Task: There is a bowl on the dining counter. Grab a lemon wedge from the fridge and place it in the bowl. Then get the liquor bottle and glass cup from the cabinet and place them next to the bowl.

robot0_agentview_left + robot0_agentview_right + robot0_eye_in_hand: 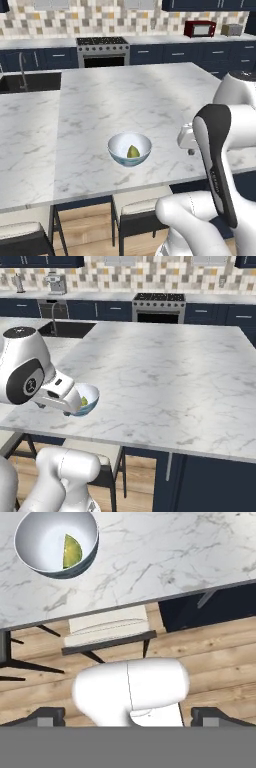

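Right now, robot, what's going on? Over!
Pincer open, holding nothing. Lemon wedge in the bowl on the counter. Bottle and cup not yet beside the bowl. Nothing in the way.

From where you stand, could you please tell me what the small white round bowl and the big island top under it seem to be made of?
The small white round bowl looks like glazed ceramic: smooth white inside, blue-grey outside, though plastic is possible. It holds a yellow-green lemon wedge. The large white dining counter looks like polished marble, judging by its grey veining.
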Motion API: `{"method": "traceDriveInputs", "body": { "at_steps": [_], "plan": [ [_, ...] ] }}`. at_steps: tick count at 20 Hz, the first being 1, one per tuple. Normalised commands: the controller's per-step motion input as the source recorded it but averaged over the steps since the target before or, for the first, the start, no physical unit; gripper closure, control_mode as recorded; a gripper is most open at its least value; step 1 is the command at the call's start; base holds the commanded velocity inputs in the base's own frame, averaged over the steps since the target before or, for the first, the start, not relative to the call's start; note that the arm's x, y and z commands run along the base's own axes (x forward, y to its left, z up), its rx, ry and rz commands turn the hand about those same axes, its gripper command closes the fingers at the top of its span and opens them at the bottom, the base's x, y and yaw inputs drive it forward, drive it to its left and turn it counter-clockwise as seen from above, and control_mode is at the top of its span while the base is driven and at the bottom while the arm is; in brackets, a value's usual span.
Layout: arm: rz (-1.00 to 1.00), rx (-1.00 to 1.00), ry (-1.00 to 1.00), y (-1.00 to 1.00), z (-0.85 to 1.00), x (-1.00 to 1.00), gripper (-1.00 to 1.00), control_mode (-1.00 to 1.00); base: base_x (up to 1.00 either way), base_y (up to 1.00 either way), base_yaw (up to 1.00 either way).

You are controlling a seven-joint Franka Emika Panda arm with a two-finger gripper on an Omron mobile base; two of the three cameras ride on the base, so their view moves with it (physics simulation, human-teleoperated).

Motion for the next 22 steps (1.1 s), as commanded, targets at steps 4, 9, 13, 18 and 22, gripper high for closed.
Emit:
{"method": "traceDriveInputs", "body": {
  "at_steps": [4,9,13,18,22],
  "plan": [
    [0.0,0.0,0.0,0.0,0.0,-0.17,-1.0,1.0,-0.28,0.0,0.0],
    [0.0,0.0,0.0,0.0,0.0,0.0,-1.0,1.0,-0.95,0.2,0.01],
    [0.0,0.0,0.0,0.0,0.0,0.0,-1.0,1.0,-0.89,0.91,0.04],
    [0.0,0.0,0.0,0.0,0.0,0.0,-1.0,1.0,-0.4,1.0,0.01],
    [0.0,0.0,0.0,0.0,0.0,0.0,-1.0,1.0,-0.14,1.0,0.0]
  ]
}}
